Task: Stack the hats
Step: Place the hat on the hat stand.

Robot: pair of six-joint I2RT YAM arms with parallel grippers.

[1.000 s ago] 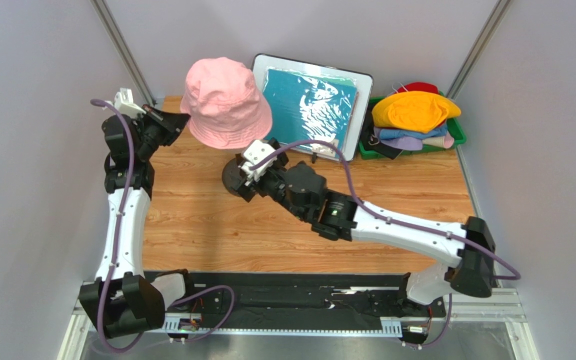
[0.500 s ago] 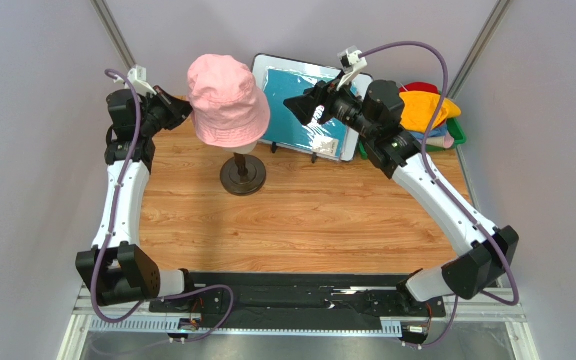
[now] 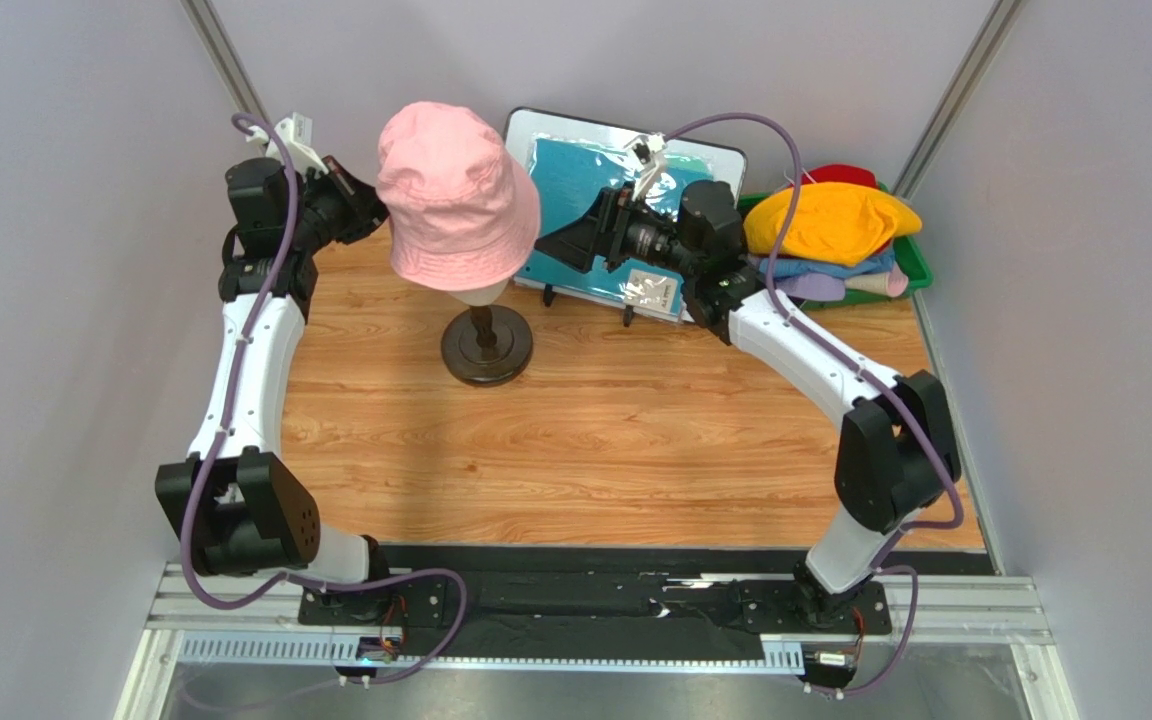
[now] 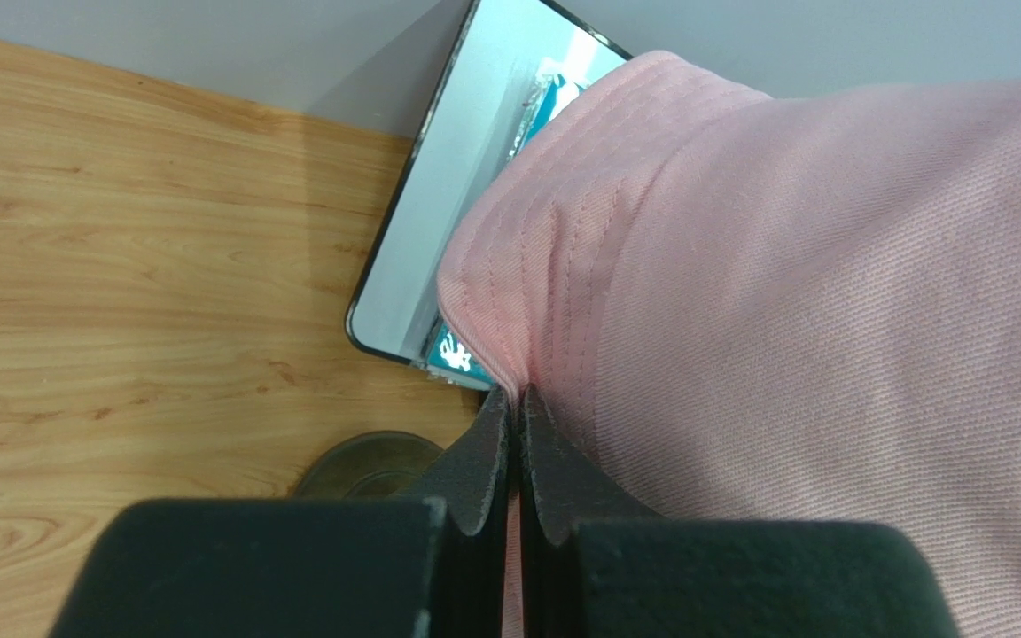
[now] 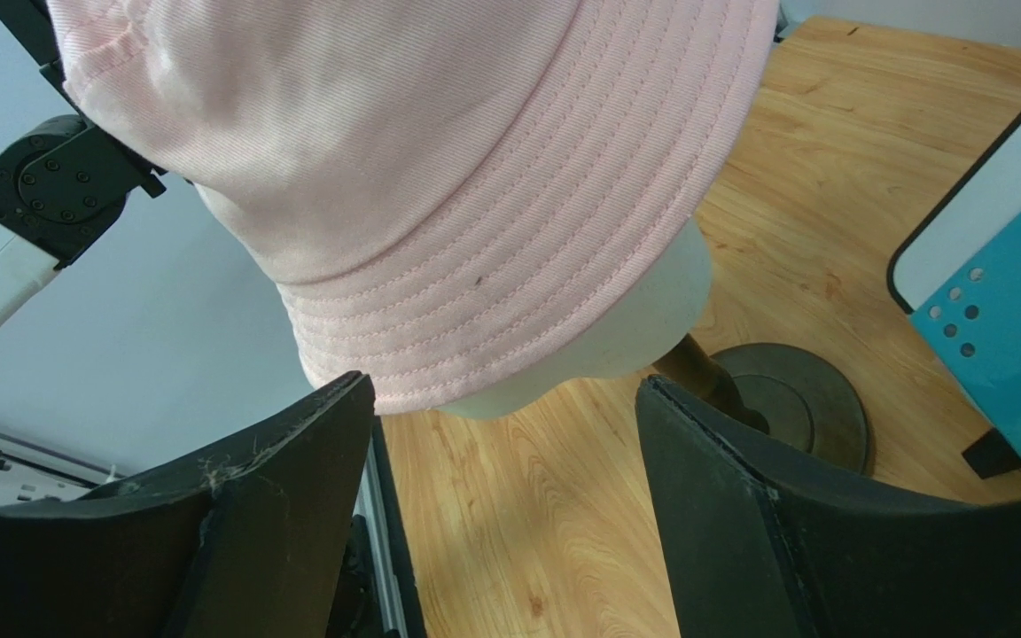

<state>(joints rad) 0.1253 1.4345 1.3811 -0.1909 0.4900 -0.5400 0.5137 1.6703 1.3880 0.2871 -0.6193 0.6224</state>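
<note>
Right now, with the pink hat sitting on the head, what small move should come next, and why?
Probably ease the right gripper forward and close it on the brim of the pink hat. Its jaws stand open just short of that brim, while the left gripper is shut on the opposite side.

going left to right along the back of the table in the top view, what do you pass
left gripper → pink hat → teal sheet → orange-yellow hat
</note>
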